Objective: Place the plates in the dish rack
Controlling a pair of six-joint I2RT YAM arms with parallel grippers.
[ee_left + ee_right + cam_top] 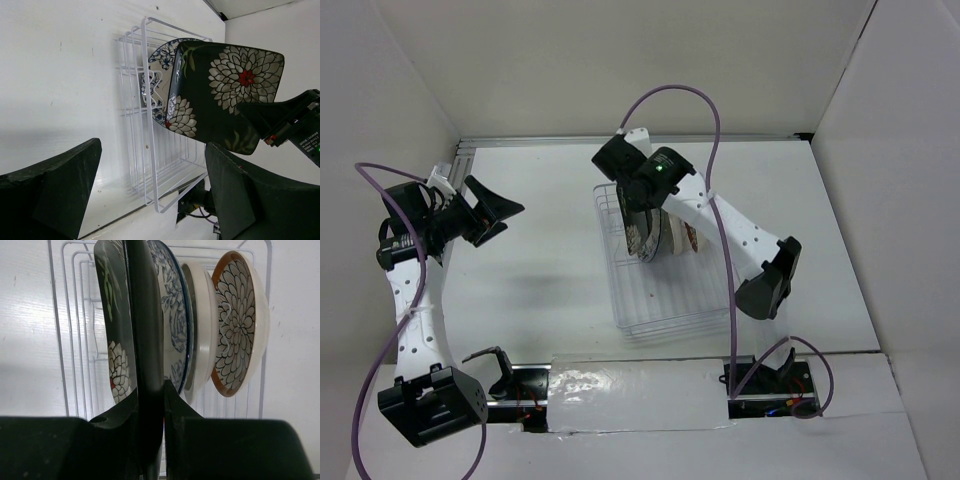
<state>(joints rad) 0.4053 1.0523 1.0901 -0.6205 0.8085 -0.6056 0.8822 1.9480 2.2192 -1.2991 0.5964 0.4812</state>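
dark square floral plate (116, 330) is up on its edge at the left end of the row, inside the far half of the dish rack (665, 310), and the right gripper (150, 390) is clenched on its rim, one finger on each face. the flowered face looks toward the left edge of the bench and the plain back toward the right edge. whether its bottom edge sits between the prongs, i cannot tell. just beside it is the blue-white floral plate (175, 315), also upright. next comes the cream plate (202, 330), then the brown-rimmed plate (237, 325) with its white petals, at the right end and leaning a little. so four dishes stand face to back, and the row runs from left edge to right edge. the rack itself lies right of the bench's centre with its long axis running from near edge to far edge, and its near half holds nothing. over by the left edge, well apart from the rack, the left gripper (512, 220) hangs above the bench, jaws spread wide with nothing between them, pointing toward the rack.
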